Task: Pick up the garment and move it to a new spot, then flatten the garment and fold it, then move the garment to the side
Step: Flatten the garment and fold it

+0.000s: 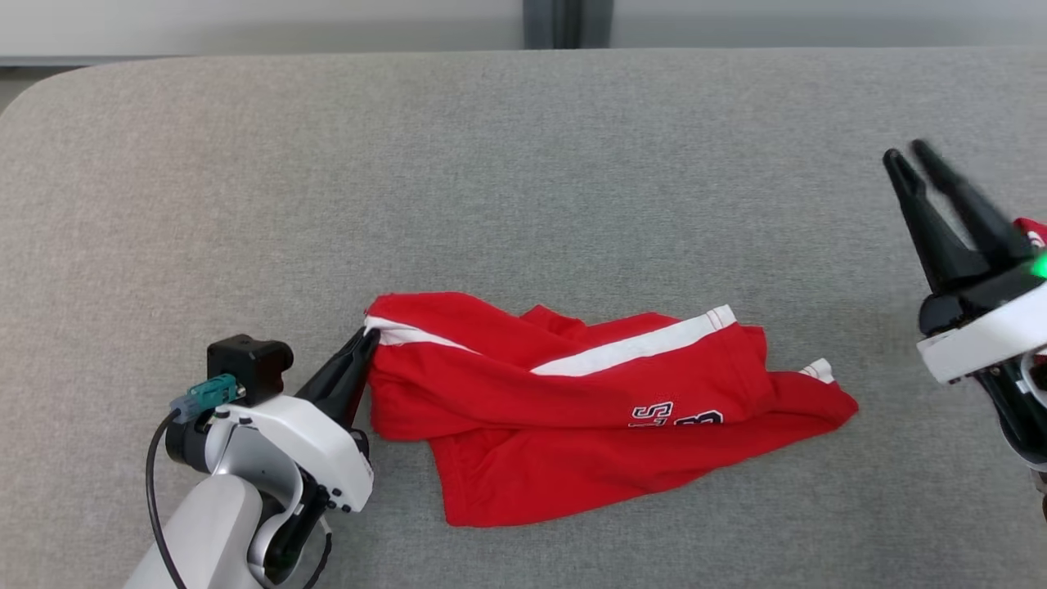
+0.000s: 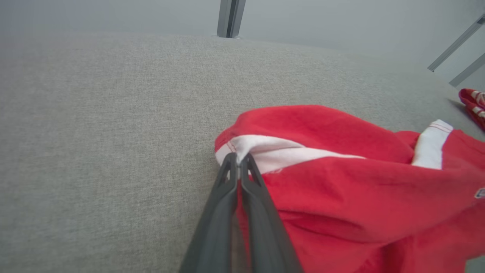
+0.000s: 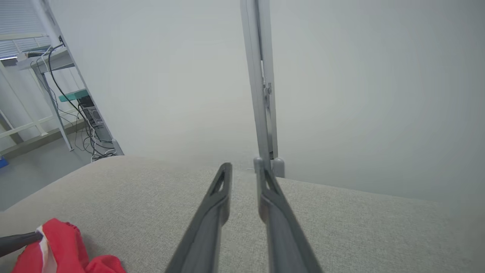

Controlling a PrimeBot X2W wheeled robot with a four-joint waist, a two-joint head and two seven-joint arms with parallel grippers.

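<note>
In the head view we see the garment (image 1: 589, 409) lying in a long, crumpled heap on the grey tabletop (image 1: 491, 164). It sits in the near half, about midway between the left and right edges. It is red, with a white stripe (image 1: 630, 348) running along it and some letters (image 1: 675, 415) near its front fold. The left gripper (image 1: 368, 339) is at the garment's left end, fingers together and clamped on the corner where the stripe begins. The right gripper (image 1: 904, 151) is near the right edge, well apart from the garment. Its fingers are spread in a narrow V with nothing between them. Behind it, at the right edge, we see a bit of another red cloth (image 1: 1032, 231).

In the left wrist view, the left gripper (image 2: 238, 157) has both fingers pressed side by side, the tips pinching the white stripe (image 2: 273, 149) at the garment's corner. The garment (image 2: 360, 197) bulges up to the right of the fingers and rests on the tabletop (image 2: 94, 132). The red cloth (image 2: 473, 102) lies far off by the tabletop's edge.

In the right wrist view, the right gripper (image 3: 242, 167) has its fingers apart, holding nothing, and we see bare tabletop (image 3: 379, 227) through the gap. The fingers point toward the far edge, where a grey post (image 3: 261, 76) rises. Low on the left we see the garment's end (image 3: 60, 246) with the left gripper's dark tip (image 3: 19, 240) on it.
</note>
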